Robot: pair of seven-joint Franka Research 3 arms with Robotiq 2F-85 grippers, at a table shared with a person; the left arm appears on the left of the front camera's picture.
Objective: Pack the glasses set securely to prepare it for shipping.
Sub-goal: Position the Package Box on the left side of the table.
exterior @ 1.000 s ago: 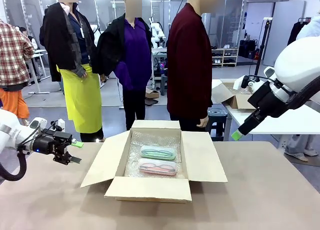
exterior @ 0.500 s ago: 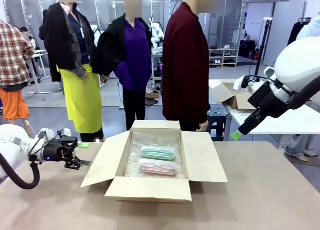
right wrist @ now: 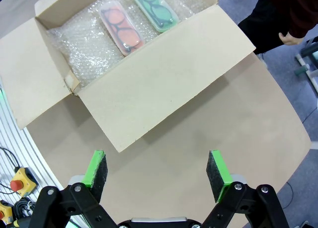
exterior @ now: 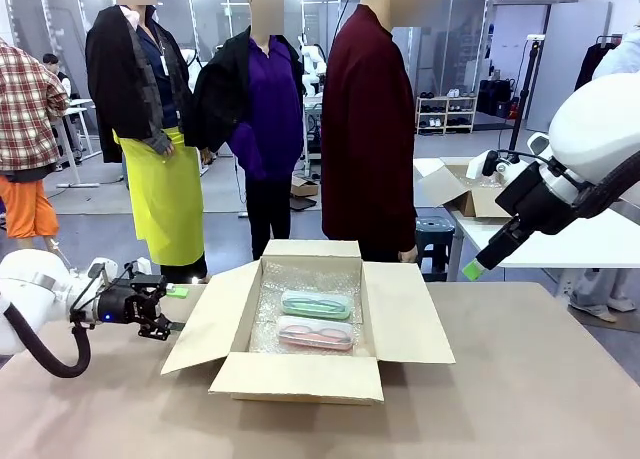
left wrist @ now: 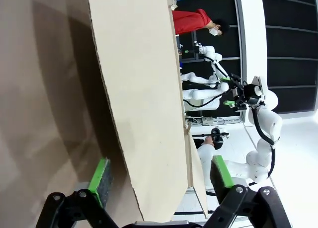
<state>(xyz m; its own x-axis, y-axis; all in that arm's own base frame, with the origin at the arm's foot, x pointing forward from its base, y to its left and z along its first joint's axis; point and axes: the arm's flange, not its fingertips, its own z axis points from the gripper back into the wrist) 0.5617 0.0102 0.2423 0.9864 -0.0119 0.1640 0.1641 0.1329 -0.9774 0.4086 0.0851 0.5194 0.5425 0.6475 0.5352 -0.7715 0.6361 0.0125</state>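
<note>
An open cardboard box [exterior: 300, 374] sits mid-table, lined with bubble wrap [exterior: 300, 279]. Inside lie the mint green glasses case [exterior: 316, 304] and, nearer me, the translucent pink case [exterior: 314, 333]; from above the pink case [right wrist: 121, 33] and the green case [right wrist: 155, 9] lie side by side. My left gripper [exterior: 172, 309] is open at the outer edge of the box's left flap [exterior: 205, 324]. In the left wrist view that flap [left wrist: 144, 104] stands between the two open fingers of the left gripper [left wrist: 160, 181]. My right gripper [exterior: 473, 270] hangs open high at the right; the right gripper [right wrist: 156, 176] holds nothing.
A person in a dark red top [exterior: 368, 129] stands at the far side of the table behind the box, one hand [right wrist: 287, 38] hanging by the edge. The box's right flap [exterior: 405, 314] lies spread out. Bare tabletop [exterior: 540, 379] surrounds the box.
My left gripper has moved right across the table up to the box's left flap. The right arm has stayed still. The person has shifted slightly left.
</note>
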